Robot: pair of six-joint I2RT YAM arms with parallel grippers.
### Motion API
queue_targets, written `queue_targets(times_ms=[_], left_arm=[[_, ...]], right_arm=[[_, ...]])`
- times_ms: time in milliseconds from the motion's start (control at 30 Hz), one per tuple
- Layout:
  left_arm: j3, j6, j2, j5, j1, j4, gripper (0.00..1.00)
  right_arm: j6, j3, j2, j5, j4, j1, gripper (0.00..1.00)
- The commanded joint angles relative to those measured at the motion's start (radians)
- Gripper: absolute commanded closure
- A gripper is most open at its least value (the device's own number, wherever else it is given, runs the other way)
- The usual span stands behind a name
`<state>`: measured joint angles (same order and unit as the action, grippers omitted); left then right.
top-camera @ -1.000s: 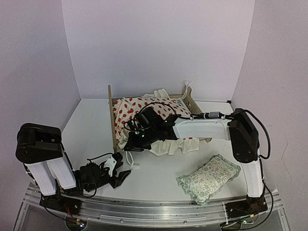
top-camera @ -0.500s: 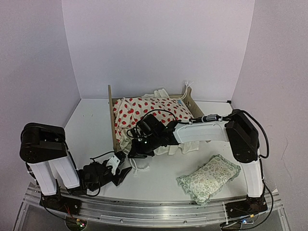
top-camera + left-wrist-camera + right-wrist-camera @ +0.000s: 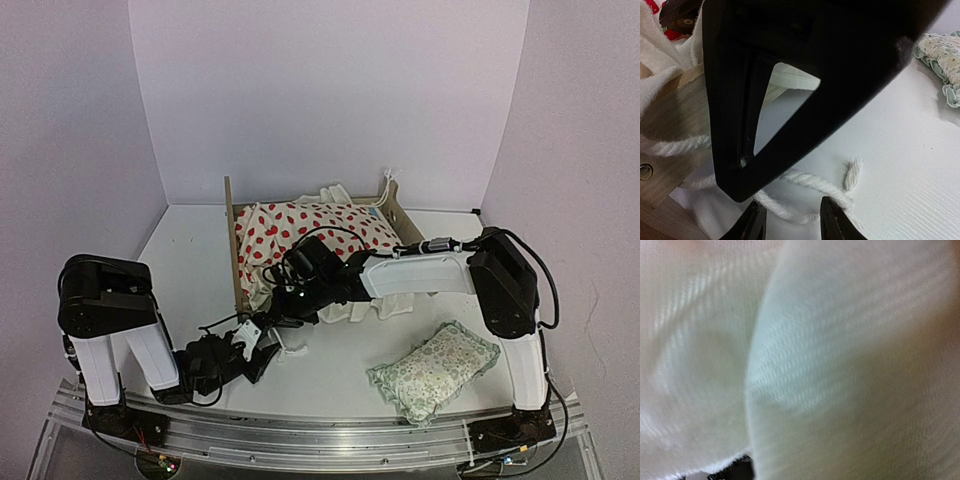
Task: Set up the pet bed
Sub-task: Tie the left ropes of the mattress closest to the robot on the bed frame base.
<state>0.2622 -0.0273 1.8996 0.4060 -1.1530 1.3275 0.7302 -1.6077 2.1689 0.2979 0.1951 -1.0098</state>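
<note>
The pet bed [image 3: 231, 240] is a light-wood frame at the table's middle back, and its wood [image 3: 665, 170] shows again in the left wrist view. A cream red-dotted cushion [image 3: 300, 225] lies in it and spills over the near side. My right gripper [image 3: 287, 303] is by that overhanging cream edge, shut on a white cord. The right wrist view shows only cloth [image 3: 840, 365]. My left gripper [image 3: 265, 345] lies low at the bed's near-left corner. There its jaws [image 3: 792, 220] stand open, with the white cord [image 3: 805, 182] lying between the tips.
A green floral frilled pillow [image 3: 435, 370] lies at the front right of the table, and its frill [image 3: 940, 50] shows in the left wrist view. A black gripper body [image 3: 840, 60] hangs close above the cord. Purple walls close in three sides.
My left gripper has slid right and forward to the bed's near-left corner and its jaws have narrowed. The right gripper drew the white cord toward the front, then held still.
</note>
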Motion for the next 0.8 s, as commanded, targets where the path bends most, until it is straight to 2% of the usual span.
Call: queue_targets(times_ms=[0,133,233,267,367,400,500,567,767], left_arm=[[0.027,-0.024,0.013,0.052,-0.001,0.446,0.68],[0.018,-0.022,0.013,0.087,0.001,0.446,0.78],[0.006,-0.017,0.006,0.092,0.008,0.446,0.96],[-0.001,-0.017,0.0,0.094,0.008,0.447,0.99],[-0.02,-0.024,-0.023,0.084,0.008,0.447,1.0],[-0.028,-0.025,-0.03,0.083,0.007,0.446,1.0],[-0.049,-0.022,-0.051,0.08,0.008,0.446,1.0],[-0.059,-0.018,-0.06,0.077,0.007,0.446,1.0],[-0.07,-0.016,-0.074,0.061,0.008,0.445,1.0]], right_arm=[[0.008,-0.013,-0.051,0.023,-0.02,-0.007,1.0],[0.007,-0.01,-0.056,0.023,-0.02,-0.009,1.0],[0.003,-0.005,-0.06,0.022,-0.02,-0.01,1.0],[0.001,-0.004,-0.06,0.022,-0.02,-0.01,1.0],[-0.009,-0.002,-0.057,0.024,-0.019,-0.009,0.99],[-0.014,-0.003,-0.055,0.025,-0.019,-0.009,0.92],[-0.029,-0.004,-0.053,0.025,-0.019,-0.006,0.6],[-0.033,-0.005,-0.054,0.022,-0.019,-0.003,0.56],[-0.042,-0.007,-0.065,0.019,-0.018,0.002,0.55]])
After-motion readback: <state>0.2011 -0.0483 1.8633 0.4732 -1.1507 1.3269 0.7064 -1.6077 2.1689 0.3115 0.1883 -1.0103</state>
